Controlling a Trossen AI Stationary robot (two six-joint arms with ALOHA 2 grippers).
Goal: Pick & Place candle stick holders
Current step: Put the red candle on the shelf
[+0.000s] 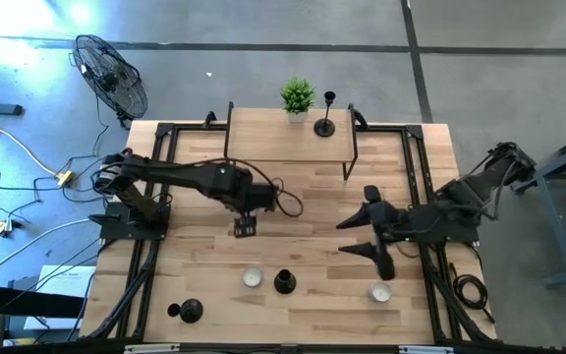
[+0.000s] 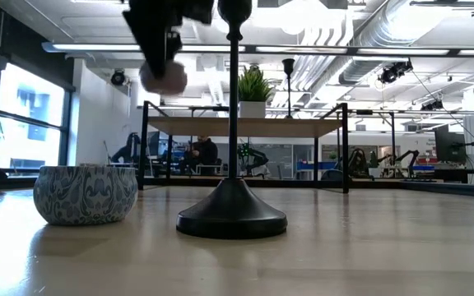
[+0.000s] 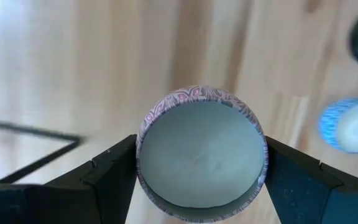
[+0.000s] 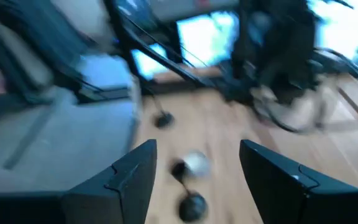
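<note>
The left hand [image 1: 245, 227] pinches a small patterned cup [image 3: 201, 152] above the worktop [image 1: 312, 295], behind the middle candlestick holder [image 1: 284, 282]. One holder [image 1: 324, 124] stands on the shelf [image 1: 263, 138], another [image 1: 191, 311] sits left. The right hand [image 1: 369, 236] moves spread.

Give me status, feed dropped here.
Left pincer shut on patterned candle cup, mid-table. Right pincer open, moving. One candlestick holder on shelf; two near front edge.

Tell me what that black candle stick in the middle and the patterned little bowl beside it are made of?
The candle stick holder looks like metal with a matte black coat: thin rigid stem, smooth flared base with a soft sheen. The bowl looks like glazed ceramic or printed tin, going by its swirling blue-grey pattern; I can't settle which.
</note>
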